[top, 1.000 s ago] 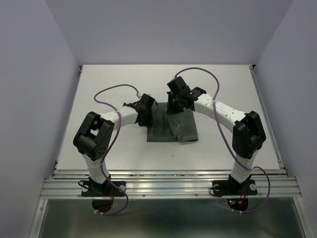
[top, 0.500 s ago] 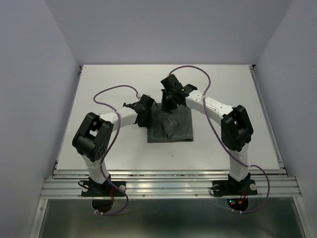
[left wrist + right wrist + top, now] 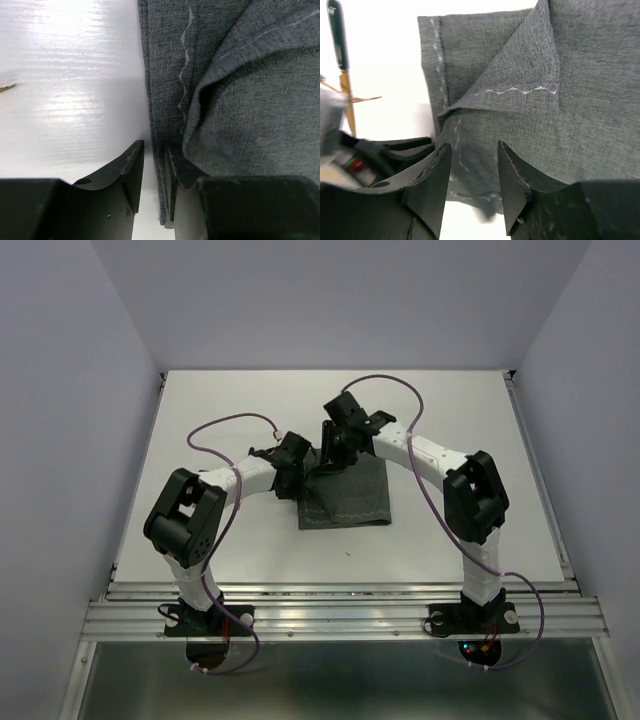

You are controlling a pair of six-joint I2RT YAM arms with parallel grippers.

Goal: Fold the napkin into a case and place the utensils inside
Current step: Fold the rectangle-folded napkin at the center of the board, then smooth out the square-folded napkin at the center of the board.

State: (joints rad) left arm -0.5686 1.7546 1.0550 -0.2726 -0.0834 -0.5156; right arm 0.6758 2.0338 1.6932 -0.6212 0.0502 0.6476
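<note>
The napkin (image 3: 347, 498) lies folded at the middle of the worktop (image 3: 230, 540), with a corner flap turned over it. The left tool (image 3: 155, 147) straddles its left edge, jaws narrowly parted. The right tool (image 3: 473, 146) hovers above it, spread and empty.

The white table (image 3: 200, 440) carries the folded dark grey-green napkin (image 3: 355, 502) near its middle

The white-and-black left arm (image 3: 243, 478) bends inward, its black left gripper (image 3: 153, 150) pointing down with jaws slightly apart. The white-and-black right arm (image 3: 420, 453) arches across toward it. Its black right gripper (image 3: 473, 147), just beside the left one, has its jaws spread wider.
</note>
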